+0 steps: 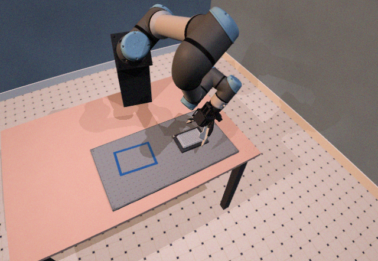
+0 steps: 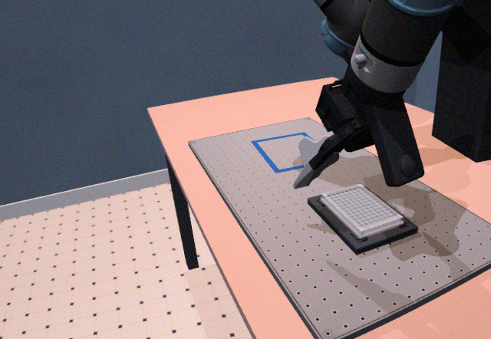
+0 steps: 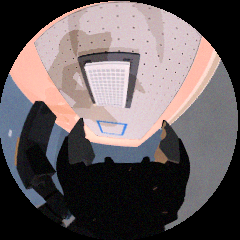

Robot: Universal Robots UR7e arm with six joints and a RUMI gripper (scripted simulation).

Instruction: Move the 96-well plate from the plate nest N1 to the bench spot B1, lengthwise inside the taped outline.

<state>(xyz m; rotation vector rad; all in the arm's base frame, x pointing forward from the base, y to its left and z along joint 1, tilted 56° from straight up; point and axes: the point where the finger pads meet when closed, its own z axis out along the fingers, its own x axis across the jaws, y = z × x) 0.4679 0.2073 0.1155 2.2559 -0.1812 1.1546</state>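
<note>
The clear 96-well plate (image 1: 189, 137) sits in the black plate nest (image 1: 191, 140) on the right part of the grey perforated board. It also shows in the exterior view (image 2: 360, 210) and in the wrist view (image 3: 108, 83). The blue taped outline (image 1: 135, 158) lies on the left part of the board, also in the exterior view (image 2: 283, 151) and the wrist view (image 3: 111, 127). My gripper (image 1: 204, 134) hovers above the plate's right side, tilted, fingers wide open and empty. In the exterior view the gripper (image 2: 337, 169) hangs above and behind the plate, apart from it.
The grey perforated board (image 1: 163, 157) lies on the salmon table (image 1: 61, 166). The black arm pedestal (image 1: 134, 69) stands at the table's back. The table's right edge and one leg (image 1: 233, 180) are close to the nest.
</note>
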